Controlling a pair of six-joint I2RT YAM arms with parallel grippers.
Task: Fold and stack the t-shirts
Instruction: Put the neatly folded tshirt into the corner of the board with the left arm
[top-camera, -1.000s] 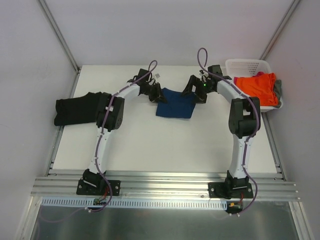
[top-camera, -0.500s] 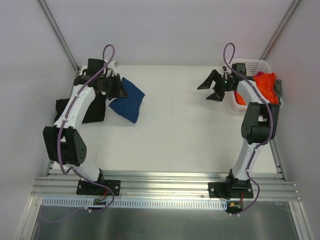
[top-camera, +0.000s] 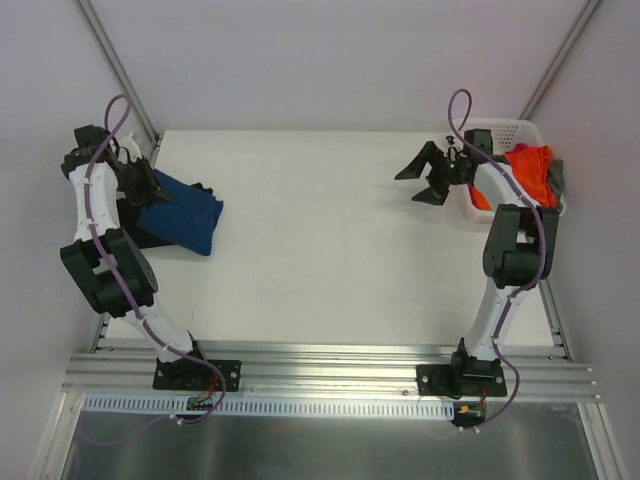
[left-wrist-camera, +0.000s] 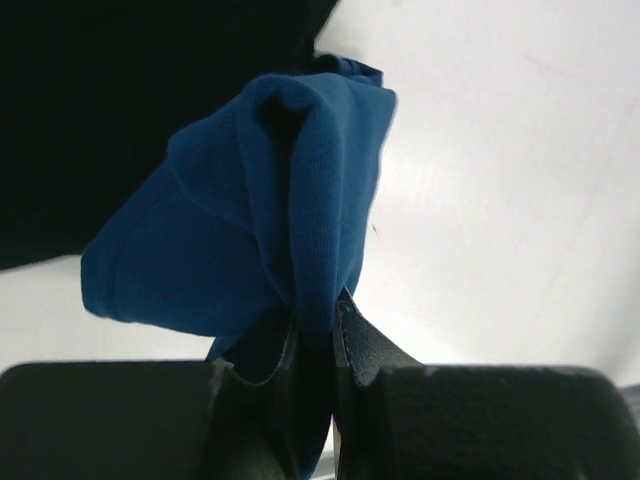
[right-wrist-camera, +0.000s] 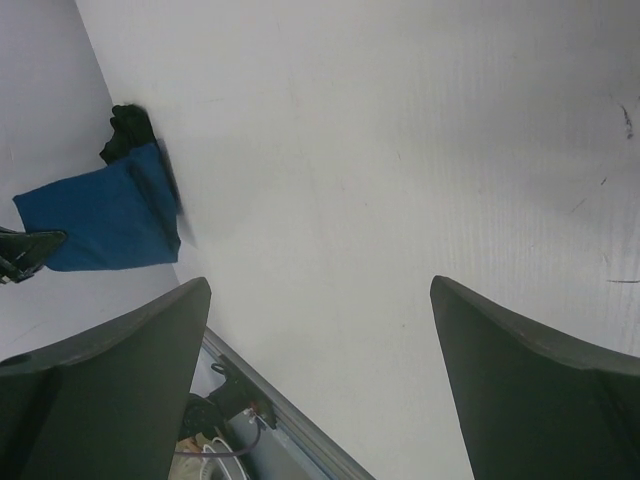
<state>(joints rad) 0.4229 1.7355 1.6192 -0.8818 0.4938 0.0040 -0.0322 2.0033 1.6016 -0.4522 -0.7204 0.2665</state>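
1. The arm bases (top-camera: 195, 372) sit at the 6 o'clock edge of the white table (top-camera: 330, 270).
2. The navy blue t-shirt (top-camera: 187, 216) is at the table's 9 o'clock side, folded into a compact slab and tilted toward 4 o'clock. In the left wrist view its cloth (left-wrist-camera: 270, 190) bunches into a ridge.
3. Under and behind it lies the black t-shirt (top-camera: 135, 238), showing at the blue one's 7 o'clock edge and again at its 1 o'clock corner. Whether the blue cloth rests on it cannot be told.
4. The left gripper (top-camera: 150, 186) is at the blue shirt's 10 o'clock corner. Its jaws are nearly closed and pinch a thick fold of that shirt. The wrist view shows the fold squeezed between the fingers (left-wrist-camera: 365, 345).
5. The right gripper (top-camera: 414, 185) is above bare table at about 2 o'clock, just at 9 o'clock of the basket. Its jaws are spread wide with nothing between them.
6. The white plastic basket (top-camera: 495, 128) stands in the far corner at 2 o'clock.
   - The orange t-shirt (top-camera: 520, 172) is heaped in it and spills over the rim.
   - A pink t-shirt (top-camera: 522, 148) peeks out at the orange one's 12 o'clock.
   - A grey t-shirt (top-camera: 557, 178) shows at its 3 o'clock.
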